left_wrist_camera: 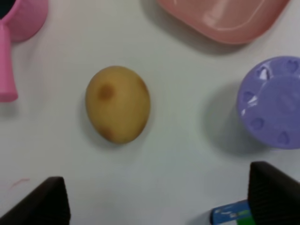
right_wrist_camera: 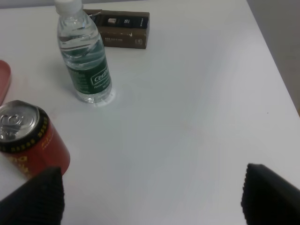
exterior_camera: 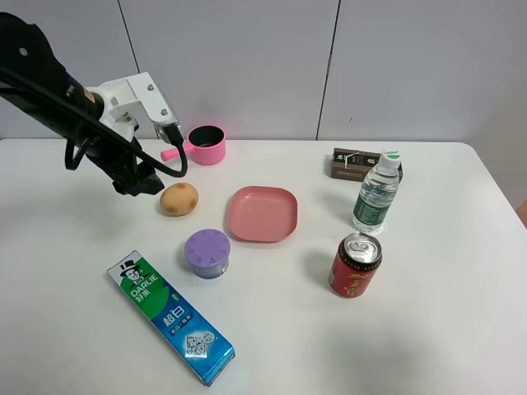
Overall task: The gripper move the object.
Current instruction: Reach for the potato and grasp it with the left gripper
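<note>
The tan-yellow potato (exterior_camera: 179,198) with brownish spots lies on the white table, left of the pink plate (exterior_camera: 262,214). My left gripper (exterior_camera: 138,182) hovers just left of the potato, apart from it. In the left wrist view the potato (left_wrist_camera: 118,103) lies ahead of the gripper (left_wrist_camera: 157,206), whose jaws stand wide apart and empty. My right gripper (right_wrist_camera: 150,201) is open and empty over bare table; its arm does not show in the exterior view.
A purple lidded container (exterior_camera: 207,252) stands in front of the potato. A pink pot (exterior_camera: 204,145) is behind it. A toothpaste box (exterior_camera: 170,317) lies at the front left. A red can (exterior_camera: 355,264), a water bottle (exterior_camera: 377,192) and a dark box (exterior_camera: 361,163) are at the right.
</note>
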`<state>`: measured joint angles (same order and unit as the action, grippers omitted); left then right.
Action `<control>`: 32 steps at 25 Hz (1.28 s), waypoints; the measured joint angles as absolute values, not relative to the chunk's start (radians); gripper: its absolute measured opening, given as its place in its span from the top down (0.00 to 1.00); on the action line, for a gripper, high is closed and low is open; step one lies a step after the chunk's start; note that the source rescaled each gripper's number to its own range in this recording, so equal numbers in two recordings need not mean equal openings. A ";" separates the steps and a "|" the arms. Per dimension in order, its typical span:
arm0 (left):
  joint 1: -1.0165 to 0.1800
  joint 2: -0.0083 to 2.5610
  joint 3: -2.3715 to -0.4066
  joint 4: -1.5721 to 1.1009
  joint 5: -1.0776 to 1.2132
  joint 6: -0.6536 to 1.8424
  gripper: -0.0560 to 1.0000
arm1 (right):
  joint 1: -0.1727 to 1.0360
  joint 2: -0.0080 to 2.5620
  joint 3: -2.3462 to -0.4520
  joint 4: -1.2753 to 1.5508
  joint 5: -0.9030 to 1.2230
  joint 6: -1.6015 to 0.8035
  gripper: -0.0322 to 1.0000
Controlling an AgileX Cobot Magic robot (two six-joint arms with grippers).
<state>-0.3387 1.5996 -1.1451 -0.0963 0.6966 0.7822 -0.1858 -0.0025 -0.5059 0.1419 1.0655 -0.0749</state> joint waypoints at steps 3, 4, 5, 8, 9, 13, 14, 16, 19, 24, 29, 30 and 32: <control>-0.339 1.629 -1.166 -0.074 0.718 0.748 0.24 | -0.186 -0.003 -0.506 0.142 1.066 -0.075 0.00; -0.339 1.646 -1.194 -0.071 0.745 0.730 0.24 | -0.186 -0.003 -0.506 0.142 1.066 -0.075 0.00; -0.339 1.666 -1.233 -0.070 0.779 0.713 0.24 | -0.186 -0.003 -0.506 0.142 1.066 -0.075 0.00; -0.340 1.740 -1.383 -0.068 0.884 0.672 0.24 | -0.186 -0.003 -0.506 0.142 1.066 -0.075 0.00; -0.340 1.767 -1.441 -0.066 0.922 0.667 0.24 | -0.186 -0.003 -0.506 0.142 1.066 -0.075 0.00; -0.340 1.860 -1.622 -0.046 1.033 0.648 0.22 | -0.186 -0.003 -0.506 0.142 1.066 -0.075 0.00; -0.340 1.878 -1.644 -0.044 1.042 0.642 0.22 | -0.186 -0.003 -0.506 0.142 1.066 -0.075 0.00; -0.340 1.904 -1.672 -0.044 1.041 0.635 0.21 | -0.186 -0.003 -0.506 0.142 1.066 -0.075 0.00; -0.340 1.916 -1.677 -0.042 1.019 0.633 0.21 | -0.186 -0.003 -0.506 0.142 1.066 -0.075 0.00; -0.340 1.919 -1.680 -0.040 1.011 0.605 0.17 | -0.186 -0.003 -0.506 0.142 1.066 -0.075 0.00; -0.340 1.960 -1.683 0.057 1.017 0.511 0.02 | -0.186 -0.003 -0.506 0.142 1.066 -0.075 0.00; -0.340 1.973 -1.683 0.077 1.023 0.510 0.01 | -0.186 -0.003 -0.506 0.142 1.066 -0.075 0.00; -0.340 1.994 -1.683 0.100 1.031 0.514 0.01 | -0.186 -0.003 -0.506 0.142 1.066 -0.075 0.00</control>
